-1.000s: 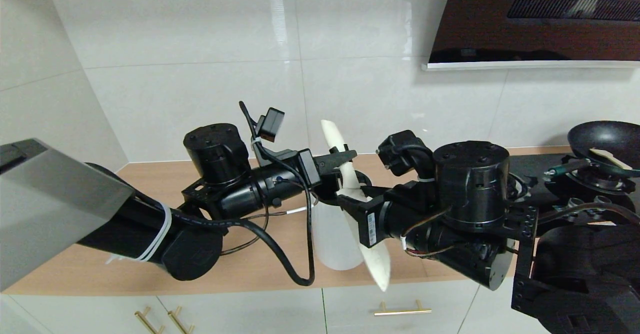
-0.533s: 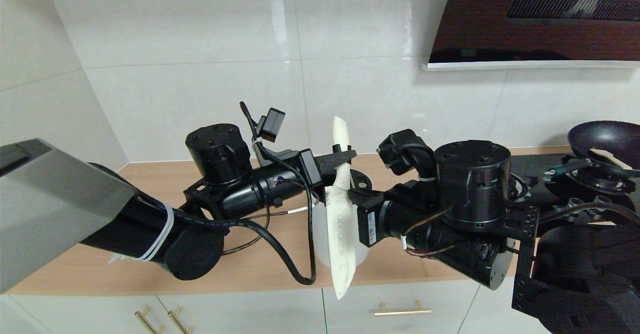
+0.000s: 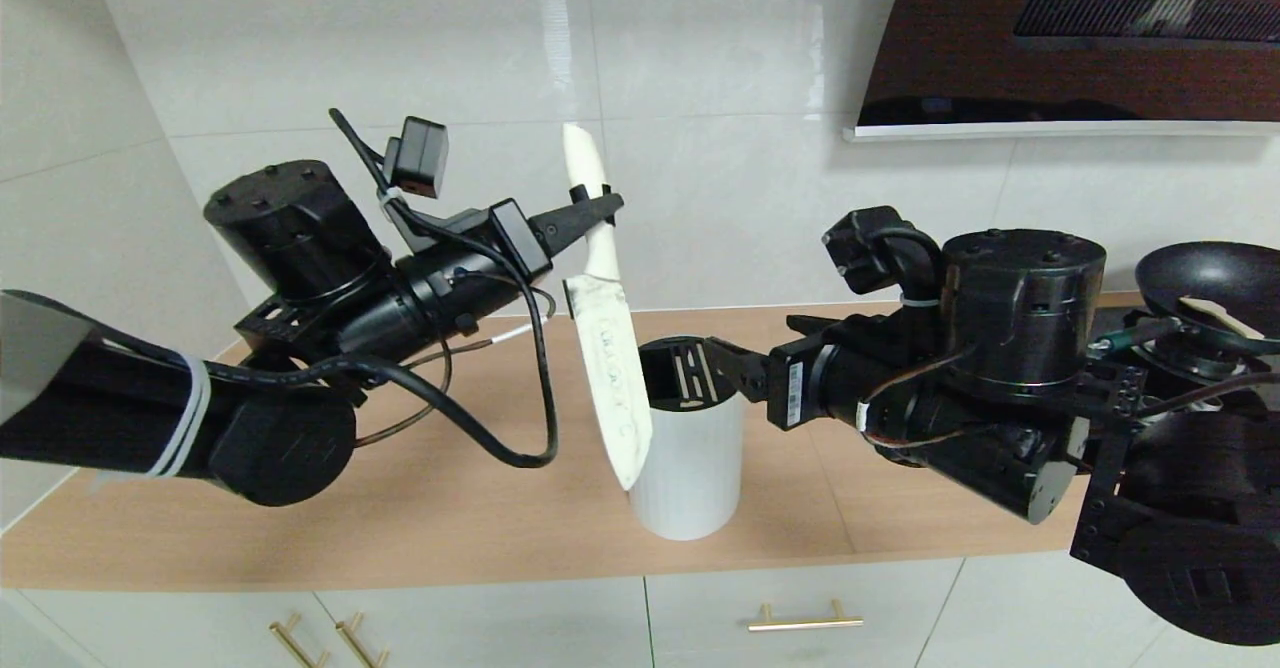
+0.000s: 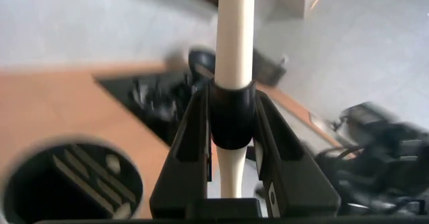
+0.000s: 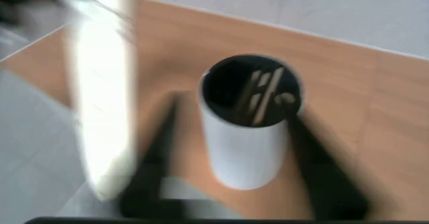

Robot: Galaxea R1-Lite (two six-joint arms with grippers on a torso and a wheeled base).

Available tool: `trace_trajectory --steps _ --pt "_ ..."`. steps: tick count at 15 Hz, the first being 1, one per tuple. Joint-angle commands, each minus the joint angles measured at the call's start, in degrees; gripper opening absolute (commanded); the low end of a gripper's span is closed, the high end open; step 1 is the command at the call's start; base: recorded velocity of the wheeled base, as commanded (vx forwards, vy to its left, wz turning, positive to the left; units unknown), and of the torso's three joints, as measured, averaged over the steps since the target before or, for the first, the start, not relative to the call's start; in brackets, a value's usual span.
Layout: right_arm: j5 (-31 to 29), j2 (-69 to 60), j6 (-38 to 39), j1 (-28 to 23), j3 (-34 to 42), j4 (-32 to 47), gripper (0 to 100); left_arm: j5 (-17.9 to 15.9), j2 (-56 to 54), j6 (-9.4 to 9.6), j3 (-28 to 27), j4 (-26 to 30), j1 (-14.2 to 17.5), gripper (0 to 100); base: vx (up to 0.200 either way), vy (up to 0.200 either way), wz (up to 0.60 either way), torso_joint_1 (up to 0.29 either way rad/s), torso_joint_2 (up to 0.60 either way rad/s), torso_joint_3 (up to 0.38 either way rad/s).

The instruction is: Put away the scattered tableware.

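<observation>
My left gripper is shut on the handle of a white knife, holding it upright above the counter with the blade hanging down. In the left wrist view the fingers clamp that handle. The blade's tip hangs just left of a white cylindrical utensil holder with a black slotted top. My right gripper is open beside the holder's rim, to its right, with nothing in it. In the right wrist view the holder sits between the spread fingers, and the blade shows at one side.
The holder stands on a wooden counter near its front edge. A black pan rests on the stove at the far right, under a dark range hood. Cabinet drawers with gold handles are below. A tiled wall is behind.
My left arm has lifted the knife up and to the left, turning it upright. The right gripper, earlier against the blade, has come off it and drawn back to the right.
</observation>
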Motion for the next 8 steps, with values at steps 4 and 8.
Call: trace_trajectory --steps 4,8 --pt "-0.01 -0.20 -0.05 -0.35 0.05 0.02 100 -0.36 2.24 12.90 -2.00 -8.86 1.09 0 0.000 0.000 0.00 0.000 0.00 0.000" --pt "0.08 -0.11 -0.05 -0.35 0.14 0.02 100 -0.45 6.19 21.07 -3.67 -15.01 -0.49 0 0.000 0.000 0.00 0.000 0.00 0.000"
